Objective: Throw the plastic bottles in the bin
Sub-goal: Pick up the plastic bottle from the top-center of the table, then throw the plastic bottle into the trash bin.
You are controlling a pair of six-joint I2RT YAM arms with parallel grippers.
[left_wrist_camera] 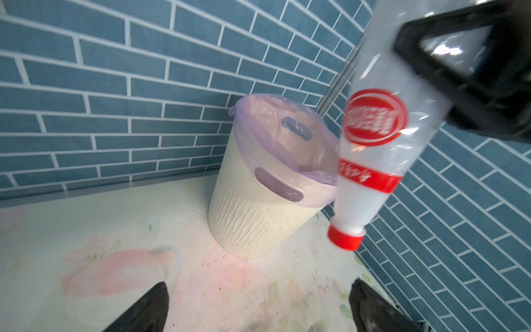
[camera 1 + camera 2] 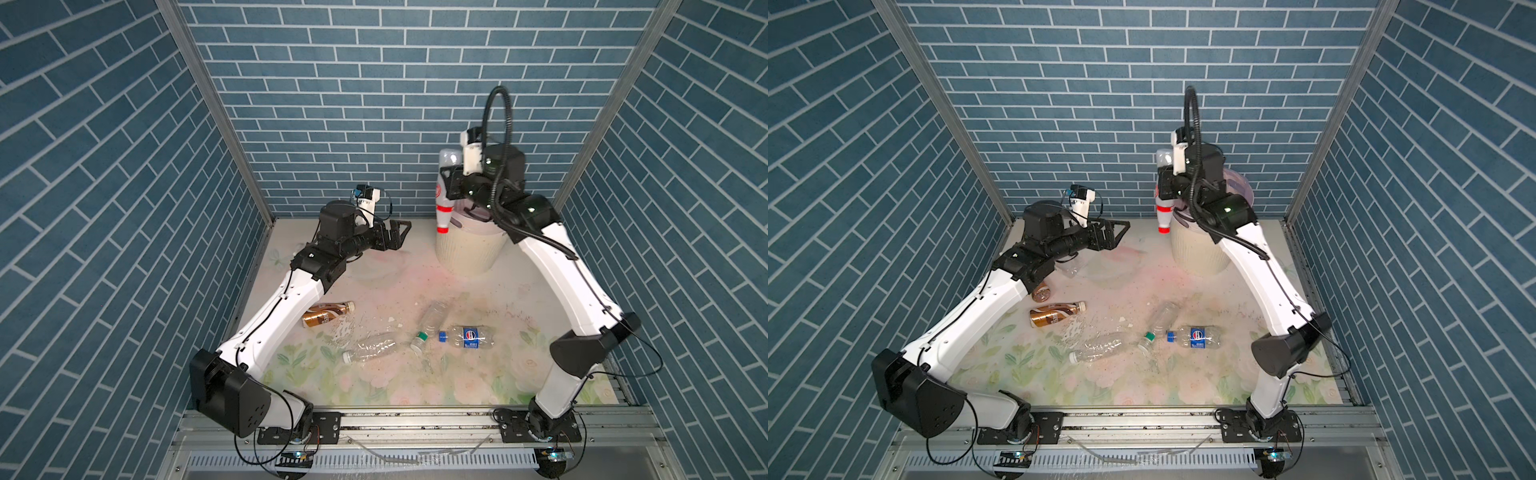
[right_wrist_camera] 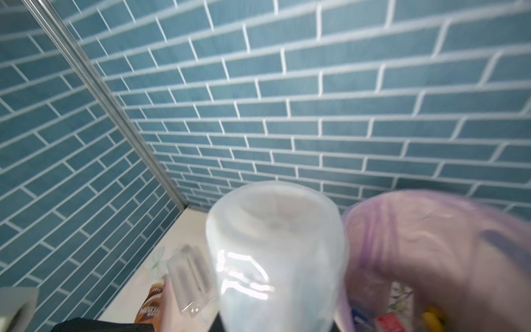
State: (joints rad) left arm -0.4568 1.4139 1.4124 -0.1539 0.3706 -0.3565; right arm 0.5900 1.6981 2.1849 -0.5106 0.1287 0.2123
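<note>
Red-capped clear btl hangs cap-down just beside cream, lilac-lined bin.

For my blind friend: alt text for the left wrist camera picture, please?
The right gripper holds a clear, red-labelled bottle cap down, close to a cream ribbed bin with a lilac bag liner; blue brick walls behind.

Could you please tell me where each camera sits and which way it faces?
Top views: high at the front, looking down on the floral-printed table; both arms show whole.
Left wrist: on the left arm, facing the cream ribbed plastic bin; the open left end effector shows its fingertips.
Right wrist: on the raised right arm, facing the back wall; its own arm barely shows.
Shared: both wrist views show the clear red-capped plastic bottle held by the right end effector.
</note>
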